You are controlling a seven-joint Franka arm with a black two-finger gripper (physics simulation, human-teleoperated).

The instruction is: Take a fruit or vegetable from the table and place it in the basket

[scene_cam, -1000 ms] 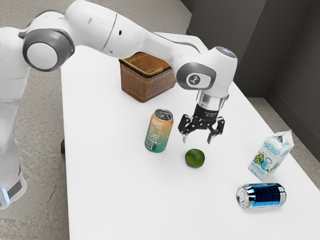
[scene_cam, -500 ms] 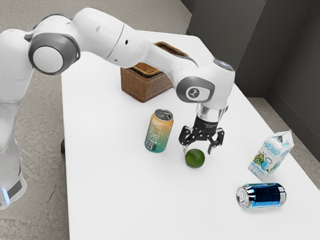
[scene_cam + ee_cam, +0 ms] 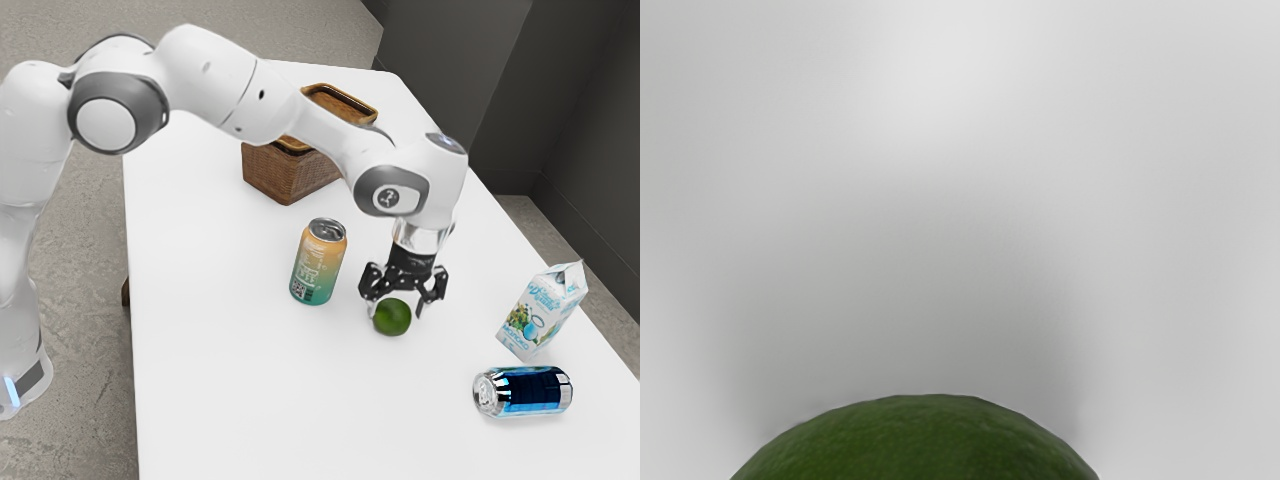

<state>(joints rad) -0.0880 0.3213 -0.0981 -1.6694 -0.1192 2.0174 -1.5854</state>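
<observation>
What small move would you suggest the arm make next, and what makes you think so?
I would probably close the jaws on the round green lime: they stand open on either side of it, with a gap toward the exterior view's right, and it is outside the brown woven basket.

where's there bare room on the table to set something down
The widest bare patch of table lies between its edge at the exterior view's left, the standing can, the lime and the lying can. A smaller one separates the standing can from the basket. It's crowded where the gripper straddles the lime, and where the carton stands close by the lying can.
</observation>
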